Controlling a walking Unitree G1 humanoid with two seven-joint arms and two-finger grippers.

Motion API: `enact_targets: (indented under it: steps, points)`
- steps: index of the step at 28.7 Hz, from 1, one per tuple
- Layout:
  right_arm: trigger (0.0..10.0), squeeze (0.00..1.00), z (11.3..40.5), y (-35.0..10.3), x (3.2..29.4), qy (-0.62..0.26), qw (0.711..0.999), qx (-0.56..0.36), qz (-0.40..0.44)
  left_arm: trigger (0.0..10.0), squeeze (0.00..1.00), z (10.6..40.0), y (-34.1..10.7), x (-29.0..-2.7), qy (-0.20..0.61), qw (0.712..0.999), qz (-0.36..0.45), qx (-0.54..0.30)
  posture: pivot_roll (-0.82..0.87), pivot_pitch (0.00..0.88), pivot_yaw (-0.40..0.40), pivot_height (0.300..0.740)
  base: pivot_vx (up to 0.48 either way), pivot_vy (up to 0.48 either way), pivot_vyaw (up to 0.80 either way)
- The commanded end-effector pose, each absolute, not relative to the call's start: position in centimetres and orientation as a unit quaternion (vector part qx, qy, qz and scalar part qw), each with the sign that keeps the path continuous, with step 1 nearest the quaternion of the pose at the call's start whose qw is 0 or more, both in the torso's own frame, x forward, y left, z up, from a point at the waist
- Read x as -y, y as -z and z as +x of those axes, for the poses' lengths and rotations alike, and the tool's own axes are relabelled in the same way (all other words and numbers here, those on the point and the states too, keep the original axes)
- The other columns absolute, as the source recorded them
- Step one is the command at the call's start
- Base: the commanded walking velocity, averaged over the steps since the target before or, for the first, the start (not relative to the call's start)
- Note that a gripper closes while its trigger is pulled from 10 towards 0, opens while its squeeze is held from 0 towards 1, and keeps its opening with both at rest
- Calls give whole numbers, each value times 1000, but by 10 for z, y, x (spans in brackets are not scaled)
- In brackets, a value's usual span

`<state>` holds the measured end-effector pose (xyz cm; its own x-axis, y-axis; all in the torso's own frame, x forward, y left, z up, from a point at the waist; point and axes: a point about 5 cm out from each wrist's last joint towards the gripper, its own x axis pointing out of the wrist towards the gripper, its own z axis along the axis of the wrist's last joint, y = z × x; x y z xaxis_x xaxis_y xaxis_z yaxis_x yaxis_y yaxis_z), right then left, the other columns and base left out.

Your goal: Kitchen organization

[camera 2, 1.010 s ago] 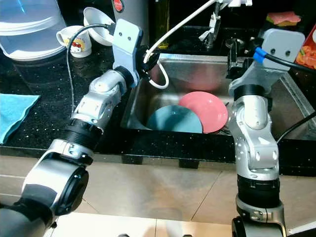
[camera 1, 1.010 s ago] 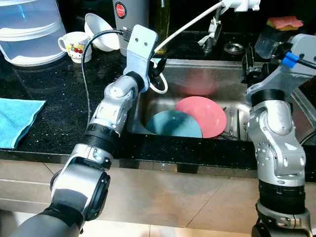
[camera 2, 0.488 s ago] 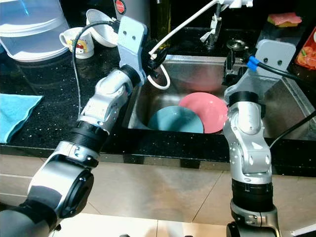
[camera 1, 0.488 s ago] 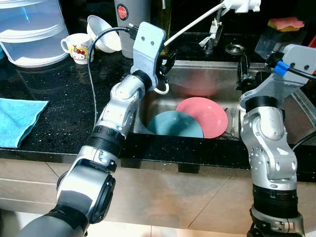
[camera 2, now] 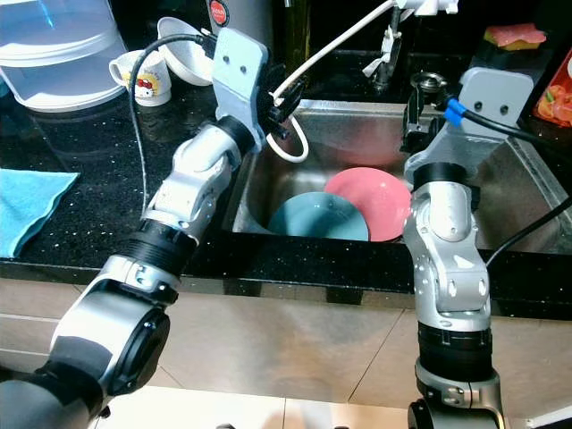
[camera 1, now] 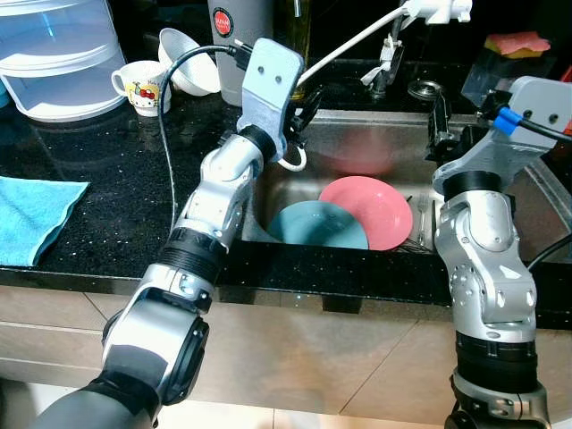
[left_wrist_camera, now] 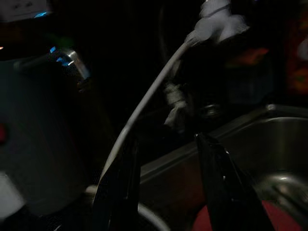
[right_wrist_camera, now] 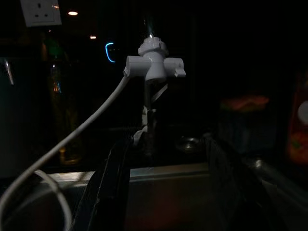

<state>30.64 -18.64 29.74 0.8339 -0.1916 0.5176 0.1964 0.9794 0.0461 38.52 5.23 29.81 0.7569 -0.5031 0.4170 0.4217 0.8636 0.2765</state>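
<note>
In the steel sink [camera 1: 375, 116] a pink plate [camera 1: 366, 210] lies partly under a teal plate [camera 1: 317, 225]. My left gripper [camera 1: 304, 103] hangs above the sink's back left corner, open and holding nothing, beside the white hose [camera 1: 349, 45]. The left wrist view looks between its fingers [left_wrist_camera: 118, 192] at that hose and the sink edge. Over the sink's back right edge my right gripper [camera 1: 438, 125] is also open and holds nothing. Its wrist view faces the white tap fitting [right_wrist_camera: 155, 65].
On the black counter to the left stand a printed mug [camera 1: 143, 85], a white bowl [camera 1: 183, 63] and a clear plastic container [camera 1: 54, 54]. A blue cloth [camera 1: 31, 214] lies near the front edge. A sponge [camera 1: 514, 42] sits at the back right, and cutlery [camera 1: 420, 223] lies beside the plates.
The left gripper has risen and moved a little to the right over the sink's corner. The right arm has shifted slightly left. The plates lie as before.
</note>
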Motion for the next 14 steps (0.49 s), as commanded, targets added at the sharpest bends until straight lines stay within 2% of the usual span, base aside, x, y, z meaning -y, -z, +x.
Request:
enact_targets:
  steps: [1,4,7,14]
  points:
    - [10000,0,304,-302,191,111,952,283,-27,10000,0,391,-296,-64,215,944,94,233,8,64,37,740,0,0,0]
    - [10000,0,298,-303,206,130,947,288,-58,10000,0,389,-310,-76,168,945,109,260,11,67,40,740,0,0,0]
    - [10000,0,286,-301,235,172,941,282,-72,10000,0,378,-324,-90,120,943,89,298,12,71,33,740,0,0,0]
    - [10000,0,274,-296,250,193,937,273,-101,10000,0,348,-319,-90,143,926,98,336,22,72,33,740,0,0,0]
